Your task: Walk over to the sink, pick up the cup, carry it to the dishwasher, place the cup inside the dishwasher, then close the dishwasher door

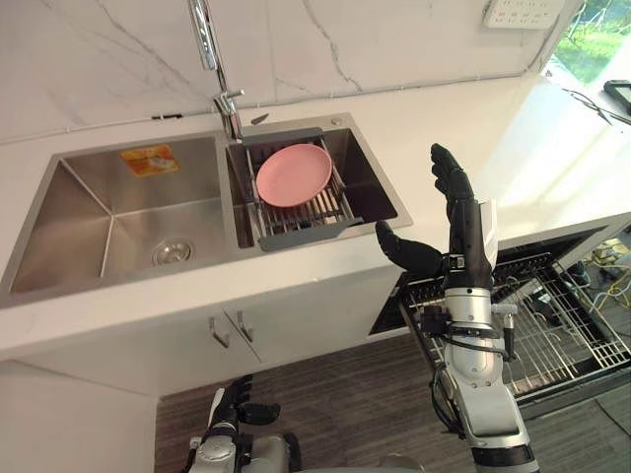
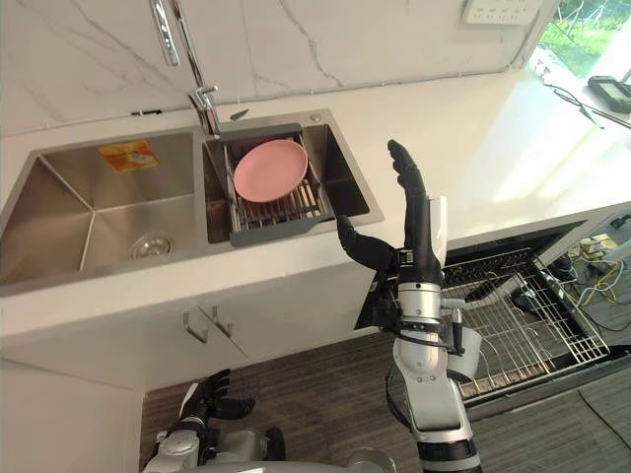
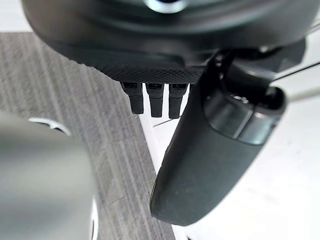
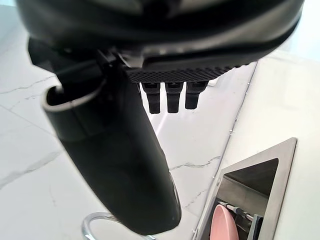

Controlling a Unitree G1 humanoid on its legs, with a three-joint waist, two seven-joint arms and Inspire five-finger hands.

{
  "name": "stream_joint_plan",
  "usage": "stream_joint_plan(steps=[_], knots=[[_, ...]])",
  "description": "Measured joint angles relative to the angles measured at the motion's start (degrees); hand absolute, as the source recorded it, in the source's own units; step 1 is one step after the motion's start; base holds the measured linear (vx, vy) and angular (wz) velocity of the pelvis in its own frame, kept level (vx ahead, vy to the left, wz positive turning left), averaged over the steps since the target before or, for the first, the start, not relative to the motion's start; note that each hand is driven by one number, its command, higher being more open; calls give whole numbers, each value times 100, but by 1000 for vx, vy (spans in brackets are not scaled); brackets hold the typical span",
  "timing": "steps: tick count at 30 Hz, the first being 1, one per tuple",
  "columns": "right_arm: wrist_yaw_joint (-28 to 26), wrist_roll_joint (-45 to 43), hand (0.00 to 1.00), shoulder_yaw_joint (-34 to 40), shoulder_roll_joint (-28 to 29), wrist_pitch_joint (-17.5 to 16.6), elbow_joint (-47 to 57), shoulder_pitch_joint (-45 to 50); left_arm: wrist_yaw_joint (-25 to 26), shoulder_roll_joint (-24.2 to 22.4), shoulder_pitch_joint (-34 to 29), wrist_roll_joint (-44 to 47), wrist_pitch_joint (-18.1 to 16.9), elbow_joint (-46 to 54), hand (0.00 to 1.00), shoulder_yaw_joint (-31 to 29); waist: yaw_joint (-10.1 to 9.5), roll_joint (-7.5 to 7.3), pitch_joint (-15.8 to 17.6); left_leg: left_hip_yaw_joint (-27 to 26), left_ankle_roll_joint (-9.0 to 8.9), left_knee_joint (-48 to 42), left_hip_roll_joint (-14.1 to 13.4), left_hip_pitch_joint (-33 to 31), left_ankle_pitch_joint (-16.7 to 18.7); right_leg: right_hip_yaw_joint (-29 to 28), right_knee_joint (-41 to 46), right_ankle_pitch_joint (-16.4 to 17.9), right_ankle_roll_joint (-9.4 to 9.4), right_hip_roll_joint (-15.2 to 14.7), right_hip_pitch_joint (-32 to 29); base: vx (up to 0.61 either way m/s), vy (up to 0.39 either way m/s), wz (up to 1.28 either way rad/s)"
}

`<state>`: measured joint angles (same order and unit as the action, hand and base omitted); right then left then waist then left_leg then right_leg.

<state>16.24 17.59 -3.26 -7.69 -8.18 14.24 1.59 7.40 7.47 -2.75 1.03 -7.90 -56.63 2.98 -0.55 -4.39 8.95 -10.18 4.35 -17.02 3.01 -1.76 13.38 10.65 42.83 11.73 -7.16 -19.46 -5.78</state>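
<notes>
Right hand (image 1: 455,227) is nearer, fingers straight, thumb wide, empty, raised off the sink's (image 1: 69,217) right end; the drain rack (image 1: 296,235) ahead-left of it holds a pink plate (image 1: 294,174), cup's spot can't tell; left hand (image 1: 235,406) low, relaxed.

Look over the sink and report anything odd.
The thing in the sink's right basin is a pink plate lying on a grey rack, not a cup as the task says. An orange sticker is stuck on the left basin's back wall. Nothing else stands out.
</notes>
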Motion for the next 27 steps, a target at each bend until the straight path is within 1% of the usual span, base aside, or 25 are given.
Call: stream_joint_plan(steps=[1, 3, 4, 5, 6, 7, 8, 9, 10, 11, 12, 14, 16, 17, 18, 19, 20, 21, 22, 23, 24, 25, 27], knots=[[-7, 65, 90, 63, -7, 14, -109, 2, 22, 40, -51, -5, 5, 1, 90, 11, 78, 12, -5, 255, 16, 125, -13, 218, 8, -249, 273, 332, 57, 241, -146, 317, 13, 88], [-7, 87, 90, 101, -27, 14, -112, -1, 29, 32, -58, -5, 4, 2, 90, 10, 93, 22, -2, 463, 14, 220, -54, 325, 8, -328, 214, 526, 190, 473, -295, 234, -14, 65], [-10, 132, 90, 117, -35, 13, -112, -10, 31, 27, -52, 0, 5, 2, 90, 2, 97, 30, 2, 600, 10, 293, -96, 377, 9, -382, 140, 644, 326, 654, -481, 203, -63, 59], [-23, 213, 90, 122, -58, 13, -118, -34, 35, 19, -45, -2, 6, 0, 90, 2, 101, 66, 24, 723, -10, 323, -177, 406, 17, -434, 17, 733, 435, 900, -765, 297, -144, 71], [-50, 234, 90, 121, -140, 13, -128, -72, 35, -9, -43, -2, 9, -9, 90, 4, 118, 112, 54, 833, -127, 301, -305, 464, 34, -478, -312, 733, 452, 1184, -1074, 291, -156, 68], [-52, 233, 90, 123, -172, 14, -129, -73, 29, -9, -73, -2, 9, -16, 90, 5, 129, 105, 48, 840, -299, 238, -334, 510, 55, -523, -845, 527, 425, 1313, -1129, 304, -164, 63], [-51, 234, 90, 123, -178, 14, -122, -66, 9, 48, -89, -1, 6, -16, 90, 5, 138, 8, -11, 829, -452, 152, -266, 560, 153, -587, -1622, -269, 512, 1338, -1090, 219, -101, 54], [-47, 232, 90, 165, -294, 16, -150, -55, 5, -59, -26, -36, 13, -194, 90, 2, 139, 208, -30, 854, -606, 19, -415, 679, 350, -520, -1533, -504, 612, 1409, -969, 234, -87, 38], [-47, 232, 90, 171, -345, 28, -152, -16, 1, -126, -37, -59, 11, -230, 90, 1, 127, 316, -94, 855, -624, -26, -501, 666, 360, -469, -1657, -497, 625, 1482, -874, 278, -99, 27], [-47, 230, 90, 216, -426, 28, -112, 100, -7, -249, -81, -112, 0, -233, 90, 1, 129, 485, -193, 847, -632, -30, -635, 625, 348, -375, -1893, -508, 658, 1606, -711, 295, -111, 19], [-43, 223, 90, 336, -428, 28, -72, 227, -23, -318, -82, -155, -2, -244, 90, -7, 141, 574, -242, 838, -663, -19, -725, 628, 317, -285, -2001, -493, 687, 1670, -633, 268, -119, 21], [-45, 211, 90, 532, -386, 30, -72, 363, -9, -316, -79, -177, 8, -259, 90, -38, 145, 591, -233, 811, -693, -231, -819, 545, 299, -211, -2165, -481, 721, 1747, -506, 142, -92, 21], [-39, 168, 90, 631, -354, 41, -70, 430, -15, -314, -76, -155, 15, -262, 90, -87, 158, 623, -135, 789, -741, -920, -938, 360, 263, -132, -2507, -534, 761, 1816, -139, 94, -69, 19], [-35, 161, 90, 609, -342, 41, -61, 437, -14, -328, -60, -151, 11, -234, 90, -156, 136, 619, -54, 783, -838, -1515, -979, 191, 181, -135, -2763, -583, 793, 1834, 152, 55, -12, 4], [-31, 152, 90, 512, -302, 37, -12, 435, -18, -332, -43, -98, 111, -243, 90, -180, 116, 601, -40, 789, -837, -1801, -985, 42, 271, -160, -2951, -584, 862, 1830, 315, 45, 10, -1], [-29, 152, 90, 507, -274, 28, 24, 425, -24, -333, -32, -87, 143, -255, 90, -197, 120, 613, -46, 790, -834, -1732, -974, -35, 381, -167, -3011, -595, 869, 1826, 336, 30, 37, -7], [-29, 145, 90, 498, -203, -4, 60, 406, -30, -331, -9, -47, 160, -245, 90, -201, 113, 613, -33, 811, -806, -1416, -924, -238, 447, -203, -3079, -617, 856, 1814, 337, 39, 71, -9], [-30, 102, 90, 499, -190, -3, 59, 405, -87, -326, 11, 5, 200, -218, 90, -215, 75, 611, -8, 838, -792, -1087, -872, -357, 440, -244, -3099, -630, 836, 1808, 337, 40, 92, -11], [-30, 43, 90, 511, -204, -2, 59, 401, -266, -323, 36, 39, 256, -191, 90, -216, 50, 671, 15, 881, -819, -598, -859, -440, 243, -253, -3096, -640, 780, 1834, 328, 55, 135, -19], [-44, 21, 90, 478, -153, 8, 13, 368, -482, -289, 76, 138, 362, -149, 90, -197, -16, 672, 59, 798, -617, -383, -835, -364, -224, -412, -3046, -655, 710, 1847, 297, 49, 122, -12], [-58, 0, 90, 445, -132, 8, 16, 361, -525, -263, 76, 135, 363, -146, 90, -161, -11, 639, 79, 786, -594, -285, -791, -343, -288, -558, -3077, -706, 635, 1856, 289, 50, 112, -9], [-108, -1, 90, 406, -136, 6, 18, 340, -551, -239, 104, 105, 347, -140, 90, -103, -4, 626, 105, 783, -567, -192, -744, -339, -344, -614, -3140, -766, 606, 1839, 276, 22, 65, 0], [-152, -1, 90, 299, -135, 8, 15, 342, -548, -233, 137, 106, 347, -177, 90, -128, -6, 610, 111, 748, -558, 17, -716, -256, -439, -658, -3237, -827, 610, 1824, 289, 4, 35, -7]])
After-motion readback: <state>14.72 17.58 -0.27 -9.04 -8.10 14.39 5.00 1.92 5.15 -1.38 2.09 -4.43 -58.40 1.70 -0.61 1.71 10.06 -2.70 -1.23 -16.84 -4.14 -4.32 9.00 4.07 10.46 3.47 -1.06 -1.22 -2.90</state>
